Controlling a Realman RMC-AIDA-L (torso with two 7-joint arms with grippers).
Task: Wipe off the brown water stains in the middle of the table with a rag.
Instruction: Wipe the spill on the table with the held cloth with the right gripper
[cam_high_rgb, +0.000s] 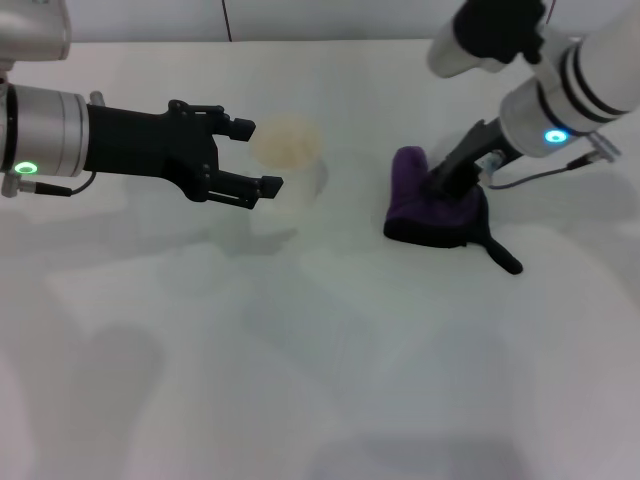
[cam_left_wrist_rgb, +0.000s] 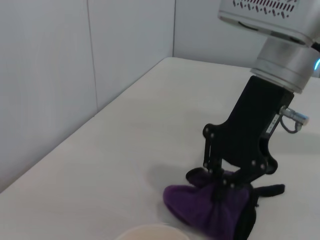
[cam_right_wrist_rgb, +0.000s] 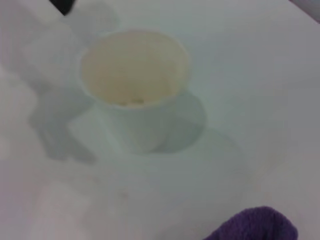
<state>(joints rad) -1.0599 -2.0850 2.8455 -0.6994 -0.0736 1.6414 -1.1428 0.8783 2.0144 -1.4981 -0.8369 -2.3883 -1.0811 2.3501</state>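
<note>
The purple rag (cam_high_rgb: 425, 212) lies bunched on the white table (cam_high_rgb: 300, 380) at the right of the middle, its black strap (cam_high_rgb: 503, 257) trailing toward me. My right gripper (cam_high_rgb: 443, 187) reaches down into the rag and is shut on it; the left wrist view shows the fingers (cam_left_wrist_rgb: 218, 181) pinched into the cloth (cam_left_wrist_rgb: 200, 207). A corner of the rag shows in the right wrist view (cam_right_wrist_rgb: 257, 226). My left gripper (cam_high_rgb: 258, 157) is open and empty, hovering just left of the cup. Small brown stains show inside the cup in the right wrist view.
A translucent whitish cup (cam_high_rgb: 292, 158) with a beige inside stands upright between the two grippers, left of the rag; it also shows in the right wrist view (cam_right_wrist_rgb: 132, 85) and at the left wrist view's edge (cam_left_wrist_rgb: 150, 232). A wall (cam_left_wrist_rgb: 60, 75) borders the table's far edge.
</note>
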